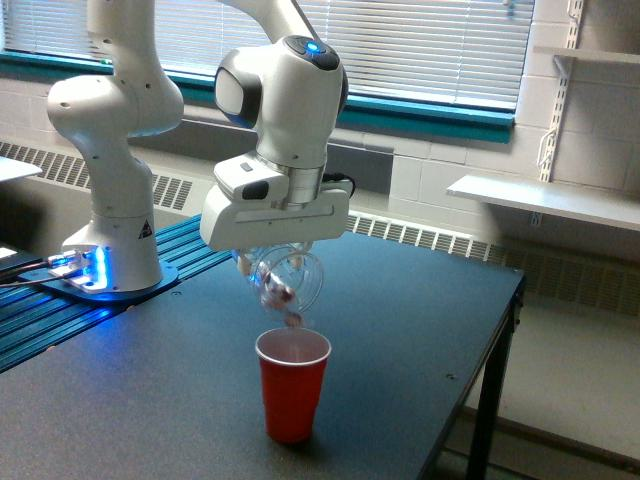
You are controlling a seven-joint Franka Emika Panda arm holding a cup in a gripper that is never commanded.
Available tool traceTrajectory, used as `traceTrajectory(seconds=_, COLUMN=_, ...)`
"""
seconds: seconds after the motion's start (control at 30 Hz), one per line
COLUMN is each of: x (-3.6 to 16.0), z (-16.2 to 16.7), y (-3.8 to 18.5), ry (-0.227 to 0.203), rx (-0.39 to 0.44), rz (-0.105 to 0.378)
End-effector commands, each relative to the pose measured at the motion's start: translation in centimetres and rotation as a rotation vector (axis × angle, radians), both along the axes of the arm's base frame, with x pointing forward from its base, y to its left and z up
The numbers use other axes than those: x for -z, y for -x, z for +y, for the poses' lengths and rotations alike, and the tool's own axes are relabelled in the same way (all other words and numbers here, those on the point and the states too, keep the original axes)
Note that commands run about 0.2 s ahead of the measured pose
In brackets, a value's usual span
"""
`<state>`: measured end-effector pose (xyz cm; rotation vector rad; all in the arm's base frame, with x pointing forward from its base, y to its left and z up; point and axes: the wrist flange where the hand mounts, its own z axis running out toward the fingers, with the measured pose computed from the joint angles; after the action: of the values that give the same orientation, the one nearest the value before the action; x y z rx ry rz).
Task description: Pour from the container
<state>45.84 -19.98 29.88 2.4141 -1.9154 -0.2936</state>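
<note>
The container point(287, 279), a clear plastic cup, hangs tilted mouth-down below the white arm's hand, with my gripper point(272, 256) shut on it. Small pink and white pieces sit near its rim and one piece point(296, 319) is falling out. Directly beneath stands a red cup point(292, 385) with a white inside, upright on the dark table point(400, 330). The clear cup's rim hovers a little above the red cup's mouth. My fingers are mostly hidden behind the hand's housing.
The arm's white base point(110, 240) stands on a blue-lit mount at the exterior view's left. The table's edge point(490, 370) drops off at the exterior view's right. A white wall shelf point(545, 200) sits beyond it, under the blinds.
</note>
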Motion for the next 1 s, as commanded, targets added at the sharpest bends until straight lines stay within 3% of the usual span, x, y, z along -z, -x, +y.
traceTrajectory(seconds=0.03, x=0.04, z=-0.07, y=0.02, ry=-0.021, rx=0.0, rz=0.004)
traceTrajectory(seconds=0.5, x=-0.13, z=-0.05, y=-0.1, ry=-0.05, rx=0.016, rz=-0.002)
traceTrajectory(seconds=1.0, x=-0.41, z=0.26, y=-0.13, ry=-0.002, rx=0.026, rz=0.005)
